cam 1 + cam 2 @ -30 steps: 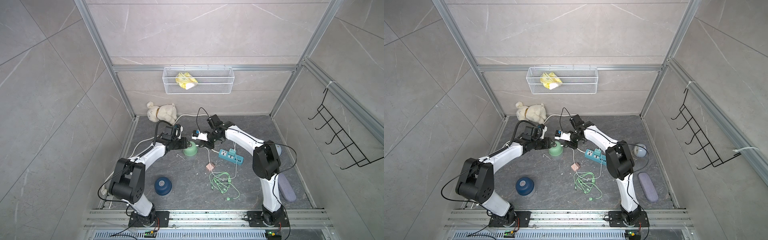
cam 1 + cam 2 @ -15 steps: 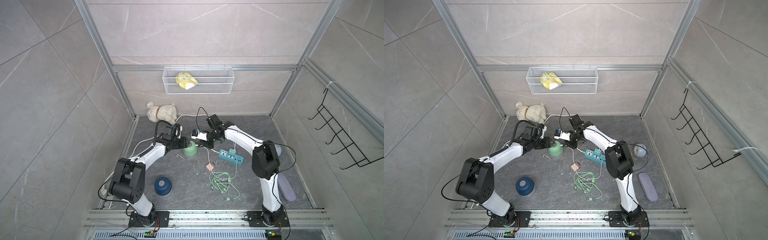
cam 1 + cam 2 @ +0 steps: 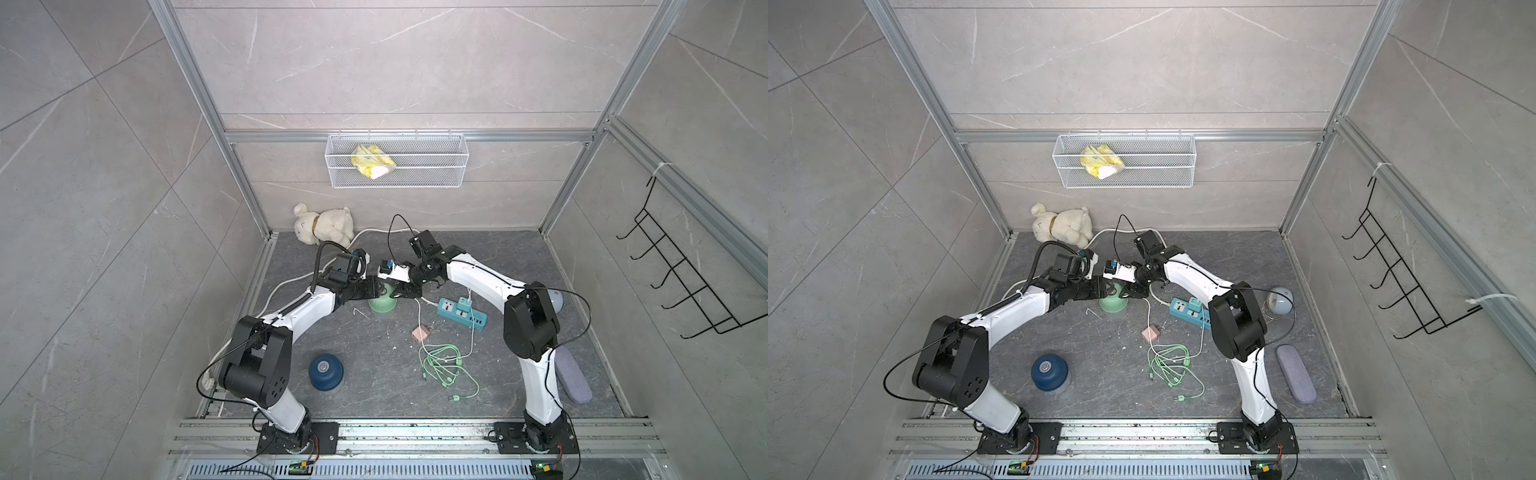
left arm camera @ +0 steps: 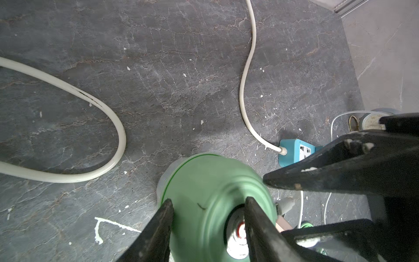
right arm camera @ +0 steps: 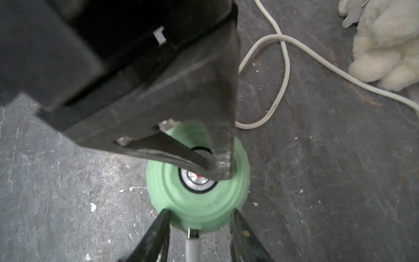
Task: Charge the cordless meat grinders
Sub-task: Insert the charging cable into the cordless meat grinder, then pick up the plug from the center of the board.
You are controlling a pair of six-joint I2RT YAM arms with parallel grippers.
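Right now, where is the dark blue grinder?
In both top views the dark blue grinder stands alone on the floor near the front, beside the left arm, left of the coiled green cable.

Colour findings: the surface (image 3: 374,399) was dark grey, marbled with pale veins and white flecks. The mint grinder (image 3: 383,306) was pale green throughout, with a silver centre ringed in black. The navy grinder (image 3: 325,372) was dark blue, likewise silver-centred. The power strip (image 3: 461,313) was teal, the cube charger (image 3: 420,333) pink, the coiled cable (image 3: 442,363) light green, the plush toy (image 3: 324,224) cream and the wire basket (image 3: 436,174) white.
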